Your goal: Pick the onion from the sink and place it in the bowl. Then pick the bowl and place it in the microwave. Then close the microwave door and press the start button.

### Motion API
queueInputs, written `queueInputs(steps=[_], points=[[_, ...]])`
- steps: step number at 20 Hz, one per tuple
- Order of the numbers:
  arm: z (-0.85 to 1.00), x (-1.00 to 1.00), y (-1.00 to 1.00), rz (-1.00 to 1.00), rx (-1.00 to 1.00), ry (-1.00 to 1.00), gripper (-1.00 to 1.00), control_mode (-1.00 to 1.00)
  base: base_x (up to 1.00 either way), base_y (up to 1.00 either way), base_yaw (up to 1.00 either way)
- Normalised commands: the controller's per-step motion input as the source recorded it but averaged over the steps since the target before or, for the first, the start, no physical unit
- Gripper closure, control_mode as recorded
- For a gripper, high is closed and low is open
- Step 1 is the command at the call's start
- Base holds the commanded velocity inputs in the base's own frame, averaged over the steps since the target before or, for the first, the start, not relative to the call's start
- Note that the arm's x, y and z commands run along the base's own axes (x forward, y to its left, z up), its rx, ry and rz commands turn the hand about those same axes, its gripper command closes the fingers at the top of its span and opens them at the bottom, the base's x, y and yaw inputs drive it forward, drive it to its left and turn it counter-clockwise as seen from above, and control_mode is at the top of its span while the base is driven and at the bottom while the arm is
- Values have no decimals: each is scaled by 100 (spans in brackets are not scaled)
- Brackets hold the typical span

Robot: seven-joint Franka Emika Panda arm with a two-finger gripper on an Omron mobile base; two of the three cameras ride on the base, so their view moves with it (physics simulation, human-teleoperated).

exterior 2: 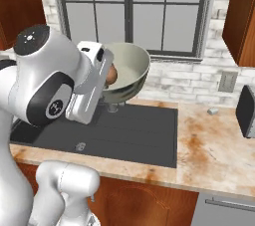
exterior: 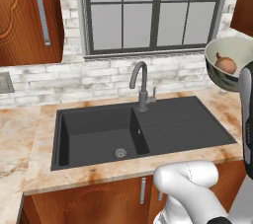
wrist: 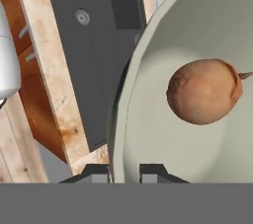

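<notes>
**Ana:** Fingers (wrist: 97, 172) first — what are they doing?

**Ben:** Nearly closed, one on each side of the bowl's (wrist: 148, 134) rim, pinching its wall. In the hand view one dark tip sits outside the rim and the other just inside it.

**Ana:** So the bowl is off the bench (exterior: 29, 139)?

**Ben:** Yes. It hangs in the air above the sink (exterior: 143, 129), tilted. From the left base view the bowl (exterior: 220, 77) is high, over the sink's drainboard end; from the right base view the bowl (exterior 2: 130, 65) is above the sink (exterior 2: 134, 130), in front of the window.

**Ana:** And the onion?

**Ben:** Onion (wrist: 203, 91) lies inside the bowl, against the cream inner wall. The basin of the sink holds nothing but its drain.

**Ana:** What is done, then?

**Ben:** I'd judge the first part finished: the onion (exterior: 226, 63) is out of the sink and in the bowl, and the bowl is picked up.

**Ana:** And left?

**Ben:** Carrying the bowl to the microwave, setting it inside, shutting the door, pressing start. With that tilt, the onion (exterior 2: 111, 74) could roll out on the way.
</notes>
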Motion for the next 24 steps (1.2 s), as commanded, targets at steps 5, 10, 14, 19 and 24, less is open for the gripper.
queueInputs(steps=[5, 10, 14, 19, 24], points=[[2, -40, 18, -10, 0, -16, 100, -100, 0, 0, 0], [0, -26, 42, -4, 0, -8, 100, -100, 0, 0, 0], [-1, -1, 52, 0, 0, 0, 100, -100, 0, 0, 0], [-1, -4, 25, 1, 0, 0, 100, -100, 0, 0, 0], [0, -1, 2, 2, 0, 0, 100, -100, 0, 0, 0]])
